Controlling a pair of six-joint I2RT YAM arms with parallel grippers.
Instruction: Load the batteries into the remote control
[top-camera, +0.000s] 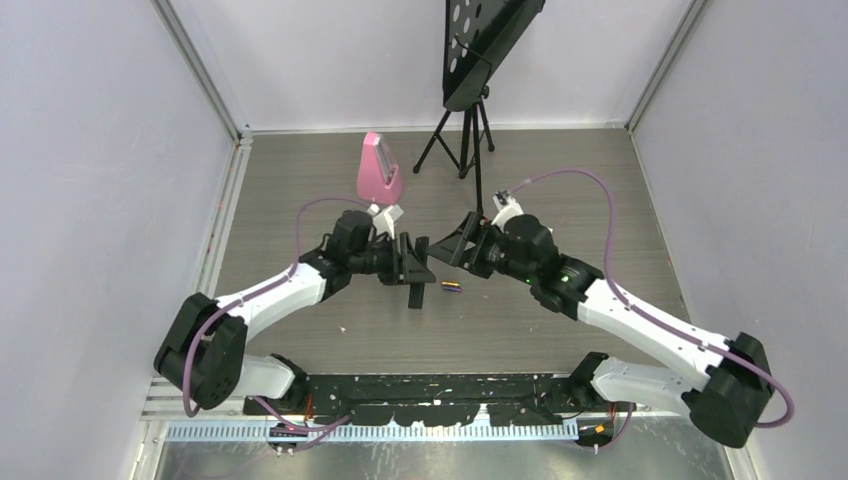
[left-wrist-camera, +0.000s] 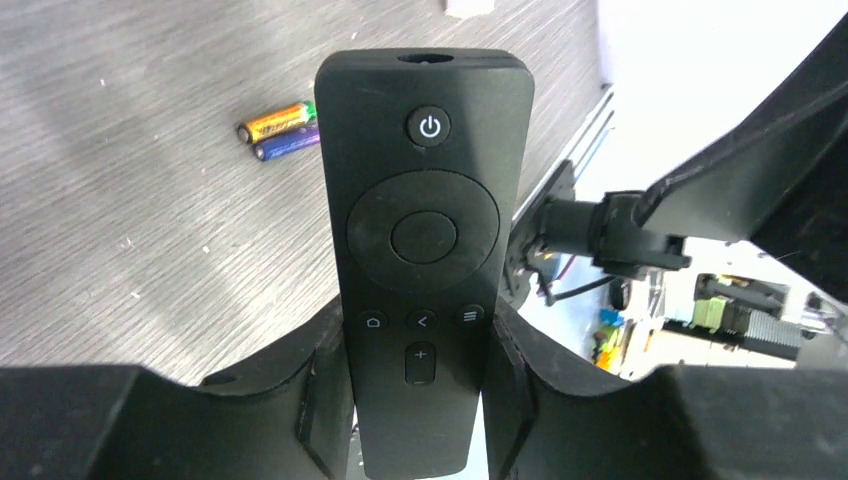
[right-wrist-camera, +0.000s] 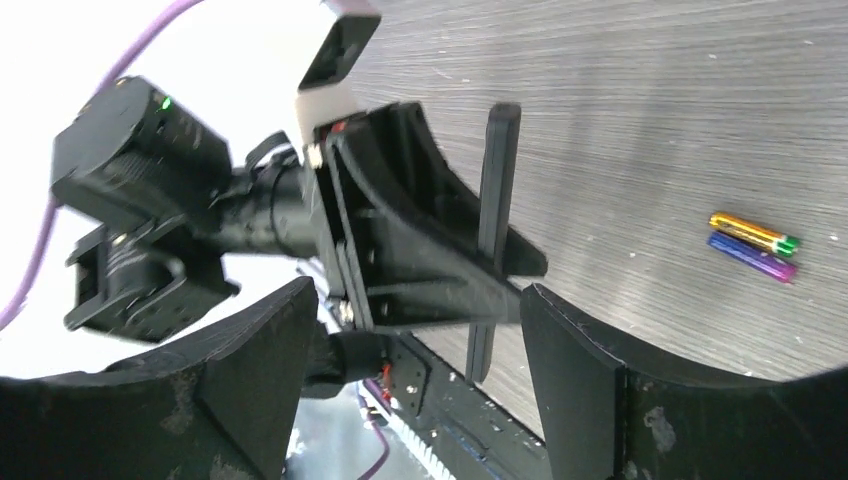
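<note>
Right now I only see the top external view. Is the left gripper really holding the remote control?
Observer: Yes. The left gripper is closed on the lower end of the remote control, with the buttons facing its wrist camera.
Operator: How many batteries are down there?
Observer: Two batteries, one gold and one purple, lie side by side on the table.
Operator: And the right gripper?
Observer: The right gripper is open and holding nothing.

Top cam overhead from behind me, far; both wrist cams close, sharing batteries (left-wrist-camera: 278, 131): eleven o'clock left, three o'clock right.
</note>
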